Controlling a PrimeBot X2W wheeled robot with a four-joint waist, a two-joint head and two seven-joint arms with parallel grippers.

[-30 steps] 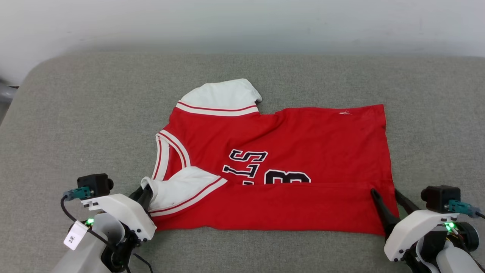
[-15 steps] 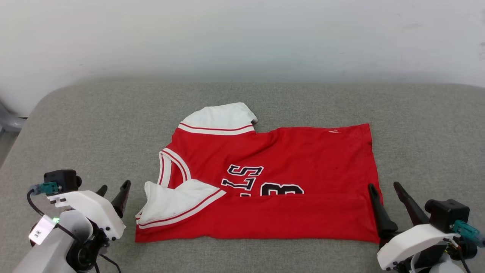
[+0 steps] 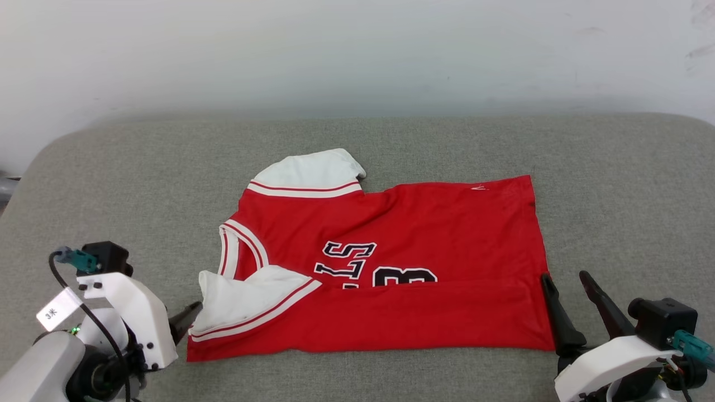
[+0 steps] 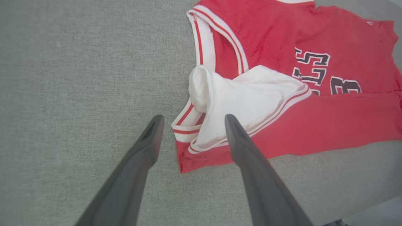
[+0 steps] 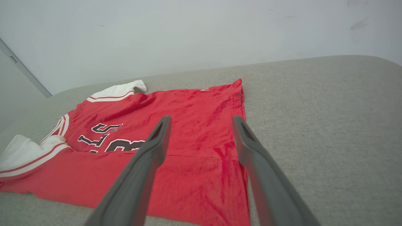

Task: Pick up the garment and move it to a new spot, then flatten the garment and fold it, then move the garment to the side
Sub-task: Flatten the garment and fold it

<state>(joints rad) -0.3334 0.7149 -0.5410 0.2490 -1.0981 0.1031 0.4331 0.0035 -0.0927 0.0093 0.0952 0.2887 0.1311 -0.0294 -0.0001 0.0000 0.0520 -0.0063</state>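
Head view is showing the shirt [image 3: 391, 262] lying front-up mid-way along the grey cushion [image 3: 111, 184], with the collar toward the robot's left and the hem toward its right. Near long edge is lying folded up over the bottom of the lettering, and the near sleeve [image 3: 251, 296] is sitting on top. So I'm reading the move and flatten as done, with the first lengthwise fold in.

Far sleeve [image 3: 307, 170] is sticking out past the body with its tip curling, and that side is looking unfolded. Probably remaining: far-side fold, crosswise fold, shift aside.

Left gripper [image 4: 193, 117] is hanging with fingers apart, gripping nothing, just beside the near collar-end corner. Right gripper [image 3: 564, 276] is standing spread and empty at the near hem corner.

Wall [image 3: 335, 56] is running behind the cushion, well apart from the cloth. Nothing is looking like a blocker. The curled sleeve tip and the wrinkle beside it may be needing smoothing.
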